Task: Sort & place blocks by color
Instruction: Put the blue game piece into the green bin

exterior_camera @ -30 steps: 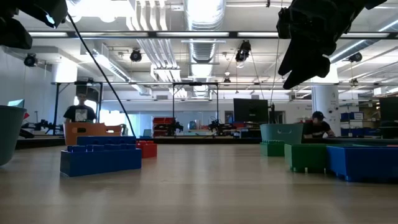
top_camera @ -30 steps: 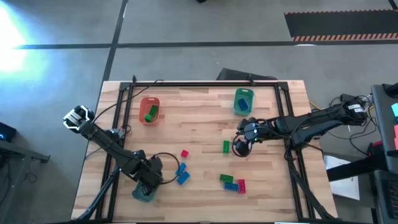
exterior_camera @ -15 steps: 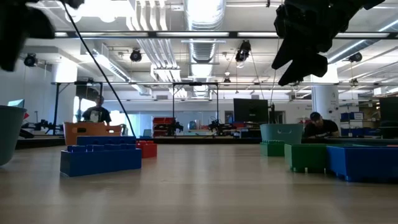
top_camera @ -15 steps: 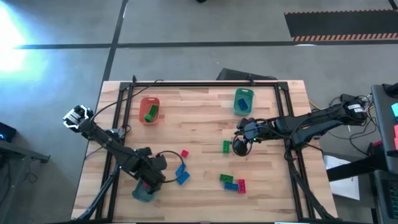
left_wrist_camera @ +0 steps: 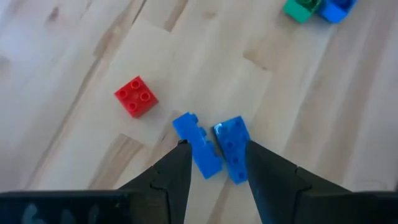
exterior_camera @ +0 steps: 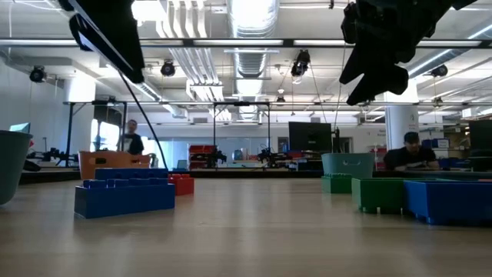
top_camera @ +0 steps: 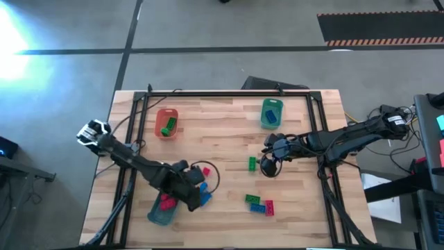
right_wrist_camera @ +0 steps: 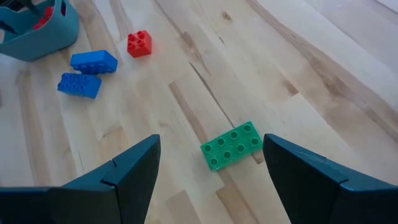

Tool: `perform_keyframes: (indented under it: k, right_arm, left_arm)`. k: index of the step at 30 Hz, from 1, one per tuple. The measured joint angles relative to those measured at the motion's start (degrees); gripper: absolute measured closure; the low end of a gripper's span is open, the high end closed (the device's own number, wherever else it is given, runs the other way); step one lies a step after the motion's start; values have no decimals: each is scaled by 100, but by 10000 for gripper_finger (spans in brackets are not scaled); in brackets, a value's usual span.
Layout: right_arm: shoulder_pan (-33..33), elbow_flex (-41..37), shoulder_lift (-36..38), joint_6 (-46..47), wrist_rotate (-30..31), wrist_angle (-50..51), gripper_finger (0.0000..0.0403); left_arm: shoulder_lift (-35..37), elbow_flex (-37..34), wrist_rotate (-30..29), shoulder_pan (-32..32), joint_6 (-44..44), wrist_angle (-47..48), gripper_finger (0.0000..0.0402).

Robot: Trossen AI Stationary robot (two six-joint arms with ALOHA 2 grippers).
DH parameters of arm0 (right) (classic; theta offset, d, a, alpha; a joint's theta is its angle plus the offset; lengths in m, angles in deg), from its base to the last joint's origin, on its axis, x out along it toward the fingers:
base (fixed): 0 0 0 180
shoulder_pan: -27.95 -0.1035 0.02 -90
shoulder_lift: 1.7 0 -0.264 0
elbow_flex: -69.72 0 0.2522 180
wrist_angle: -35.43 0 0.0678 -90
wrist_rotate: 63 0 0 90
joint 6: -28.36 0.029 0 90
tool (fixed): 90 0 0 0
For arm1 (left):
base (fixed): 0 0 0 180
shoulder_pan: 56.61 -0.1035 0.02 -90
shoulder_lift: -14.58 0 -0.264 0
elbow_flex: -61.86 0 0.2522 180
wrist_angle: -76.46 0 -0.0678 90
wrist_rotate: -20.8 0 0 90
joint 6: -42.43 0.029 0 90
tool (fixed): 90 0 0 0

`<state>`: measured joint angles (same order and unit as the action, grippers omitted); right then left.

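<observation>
- The table [top_camera: 229,132] is pale wooden planking with visible grain, edged by a black metal frame
- The blocks are small glossy plastic bricks with round studs: two blue oblong ones [left_wrist_camera: 214,149] lie side by side, nearly touching, and a square red four-stud block [left_wrist_camera: 136,97] lies near them
- The left tool [left_wrist_camera: 214,177] hovers over the blue pair, its dark fingers spread with both blocks showing between the tips (pinching nothing); the blocks' long axes run roughly along the fingers
- A green eight-stud block [right_wrist_camera: 234,145] lies flat and alone; in the high view its long axis points away from the table's front edge
- The right tool [right_wrist_camera: 211,180] hangs above it, fingers spread wide
- A green, blue and red cluster [top_camera: 259,203] sits nearer the front edge
- Oblong trays: orange-red [top_camera: 166,123] holding two green blocks, green [top_camera: 271,112] holding a blue one, teal [top_camera: 162,210] holding two red ones
</observation>
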<state>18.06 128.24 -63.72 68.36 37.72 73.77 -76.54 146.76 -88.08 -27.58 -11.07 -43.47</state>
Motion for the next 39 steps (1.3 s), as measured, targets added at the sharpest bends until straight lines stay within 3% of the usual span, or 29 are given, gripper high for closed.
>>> perform_keyframes:
  k: [12,24,39]
  right_arm:
    - [0,0,0,-104,-49,112,131]
    - [0,0,0,-160,-59,140,131]
    - [0,0,0,-147,-58,157,131]
  left_arm:
    - [-962,166,193,-206,-1067,-89,269]
    - [-1386,80,202,-273,-1207,-87,269]
    - [-1411,-167,189,-290,-1207,-509,269]
